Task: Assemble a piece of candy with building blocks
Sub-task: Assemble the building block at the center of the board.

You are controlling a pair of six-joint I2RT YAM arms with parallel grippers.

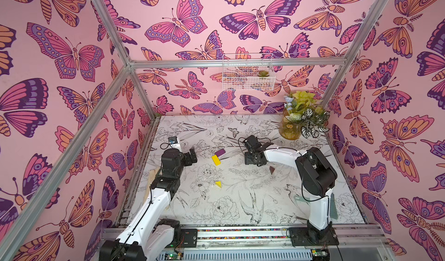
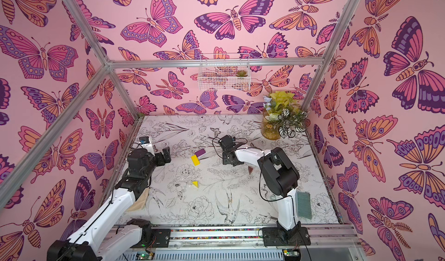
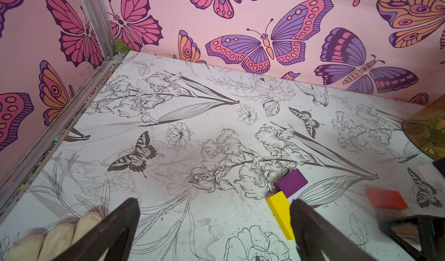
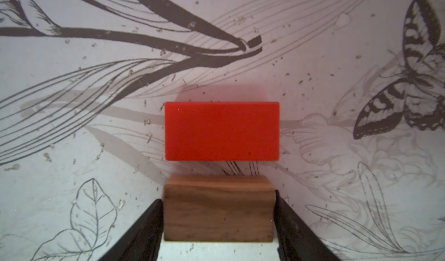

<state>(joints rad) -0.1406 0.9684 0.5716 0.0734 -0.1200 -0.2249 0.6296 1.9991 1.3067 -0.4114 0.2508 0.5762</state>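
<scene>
Pink butterfly walls and a metal frame are closing in a tabletop [image 1: 240,199] printed with flowers and birds, and the six blocks are lying on it in loose groups, not yet forming the piece of candy.

The left hand [image 1: 191,156] is hanging wide open and empty near the left edge. The purple block [image 1: 219,152] and the yellow block [image 1: 216,160] are lying to the right of it, touching at a corner. In the left wrist view one finger [image 3: 313,228] is covering the near end of the yellow block.

The right hand [image 4: 218,199] is reaching down towards the middle of the far half. Its fingers [image 4: 144,223] are resting against both short ends of the plain-wood block [image 4: 218,214], with no gap showing, so it is gripping that block low over the tabletop. The red block [image 4: 222,131] is lying flat and parallel just beyond it, with a narrow strip of tabletop between them.

The dark brown triangle [image 1: 272,169] is sitting just beside the right forearm. The yellow triangle [image 1: 218,184] is lying alone nearer the front rail, with open tabletop all round it. The vase of plants [image 1: 290,127] is filling the far right corner, and a teal brush [image 2: 304,204] is lying along the right edge.
</scene>
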